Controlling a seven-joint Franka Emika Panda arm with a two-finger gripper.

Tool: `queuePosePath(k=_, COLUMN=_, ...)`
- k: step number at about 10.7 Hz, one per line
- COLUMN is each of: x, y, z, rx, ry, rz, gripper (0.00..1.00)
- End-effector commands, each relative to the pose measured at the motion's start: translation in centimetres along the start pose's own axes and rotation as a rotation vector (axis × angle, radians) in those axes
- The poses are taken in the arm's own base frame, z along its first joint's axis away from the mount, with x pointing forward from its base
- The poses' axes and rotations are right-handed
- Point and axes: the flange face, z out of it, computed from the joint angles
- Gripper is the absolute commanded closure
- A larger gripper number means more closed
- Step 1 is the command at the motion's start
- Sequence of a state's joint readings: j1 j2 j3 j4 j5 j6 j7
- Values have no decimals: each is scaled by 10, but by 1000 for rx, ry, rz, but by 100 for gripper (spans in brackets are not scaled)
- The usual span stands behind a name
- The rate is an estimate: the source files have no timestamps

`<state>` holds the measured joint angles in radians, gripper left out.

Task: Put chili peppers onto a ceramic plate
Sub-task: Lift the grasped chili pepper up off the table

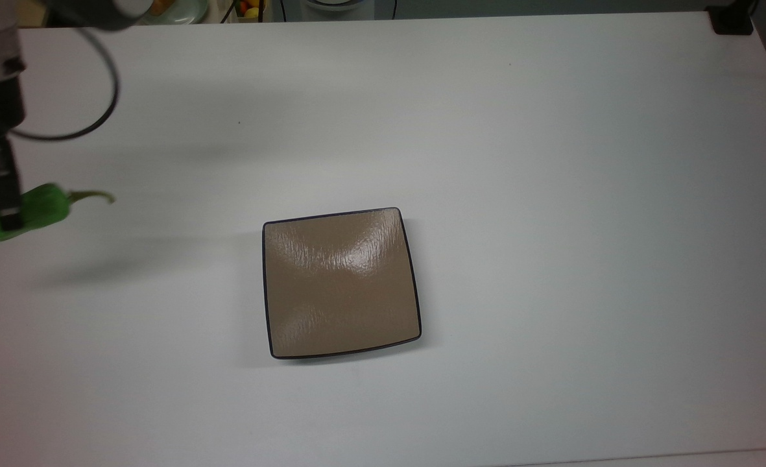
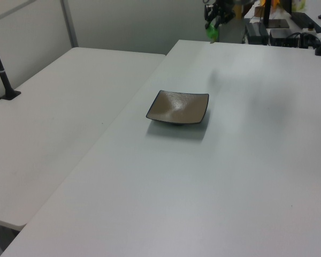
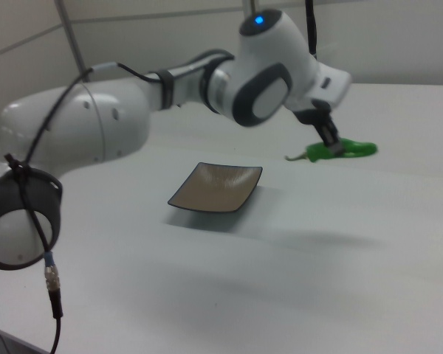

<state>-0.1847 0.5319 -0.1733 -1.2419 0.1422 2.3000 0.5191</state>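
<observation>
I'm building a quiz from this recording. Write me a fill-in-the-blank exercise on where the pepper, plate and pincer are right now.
1. The pincer is shut on the green ____.
2. The chili pepper hangs above the white table, not yet over the ceramic ____.
3. In the top view, the ceramic plate lies to the pepper's ____.
4. The plate's surface holds ____ food.

Missing words: chili pepper; plate; right; no
</observation>
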Motion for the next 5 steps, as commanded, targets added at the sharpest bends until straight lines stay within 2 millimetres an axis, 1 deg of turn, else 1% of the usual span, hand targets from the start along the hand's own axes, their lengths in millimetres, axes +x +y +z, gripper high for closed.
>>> queuePosePath(k=1, x=-45, y=-35, z=-39, rx=21, ry=-140, rz=-175, gripper=95)
queuePosePath(k=3, x=-84, y=-76, z=-54, rx=61, ry=-218, rz=-347, gripper=95)
queuePosePath(k=5, x=-123, y=-104, z=-70, rx=88, ry=-319, rz=-508, gripper=95)
